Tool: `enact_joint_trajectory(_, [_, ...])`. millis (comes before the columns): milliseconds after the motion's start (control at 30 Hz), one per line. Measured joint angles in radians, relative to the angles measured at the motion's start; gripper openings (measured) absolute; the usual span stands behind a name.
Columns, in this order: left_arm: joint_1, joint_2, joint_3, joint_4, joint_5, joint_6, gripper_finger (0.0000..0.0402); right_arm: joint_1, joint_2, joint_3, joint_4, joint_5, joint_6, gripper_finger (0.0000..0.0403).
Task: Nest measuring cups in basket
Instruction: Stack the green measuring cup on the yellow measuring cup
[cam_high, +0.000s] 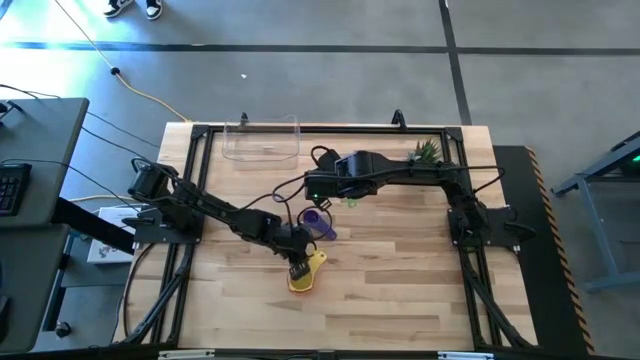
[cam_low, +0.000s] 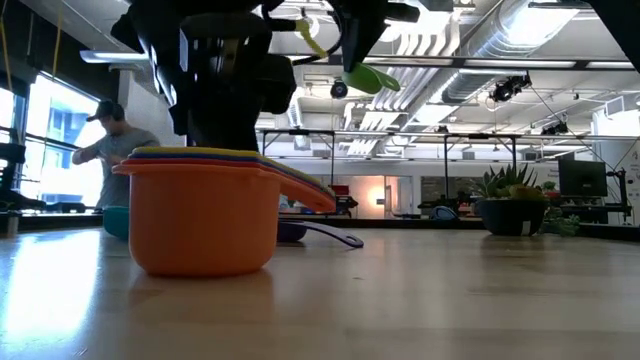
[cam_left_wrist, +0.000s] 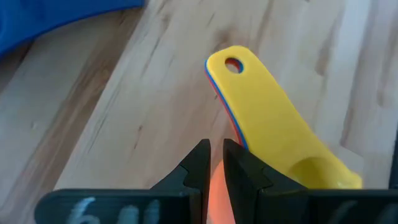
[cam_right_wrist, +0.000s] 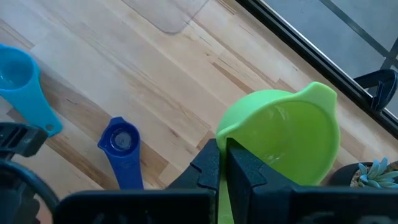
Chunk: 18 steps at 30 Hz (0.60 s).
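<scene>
A nested stack of cups (cam_high: 305, 275), orange outside and yellow on top, stands on its base on the table (cam_low: 200, 215). My left gripper (cam_high: 298, 264) is over it, shut on the stack. My right gripper (cam_high: 330, 192) is shut on a green cup (cam_right_wrist: 280, 143), held in the air (cam_low: 370, 75) near the table's middle. A blue cup (cam_right_wrist: 121, 149) and a teal cup (cam_right_wrist: 18, 81) lie on the wood. In the high view a purple-blue cup (cam_high: 318, 222) lies between the two grippers. The clear basket (cam_high: 262, 140) stands at the far edge, with no gripper near it. My left gripper comes from above, pointing down, at the rim of the stack beside its yellow handle (cam_left_wrist: 261, 112). A strip of orange (cam_left_wrist: 215, 193) shows in the narrow gap between its two fingers. The stack stands upright on the table. My right gripper pinches the green cup's handle (cam_right_wrist: 222, 202) between its two fingers, close to the bowl. The bowl (cam_right_wrist: 283, 140) sticks out past the fingertips, its opening toward the wrist camera. The cup is lifted clear of the table.
A small potted plant (cam_high: 428, 150) stands at the far right of the table. Black frame rails (cam_high: 330, 128) run along the table's edges. A person (cam_low: 110, 150) stands in the room behind the table. Bare wood lies toward the near edge (cam_high: 400, 310).
</scene>
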Motion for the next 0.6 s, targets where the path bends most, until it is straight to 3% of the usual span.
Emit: enact_joint_trajectory(600, [0.000,-0.026,0.001,0.000,0.043,0.045,0.0035,-0.001,0.000,0.000,0.000,-0.005,-0.024,0.0000])
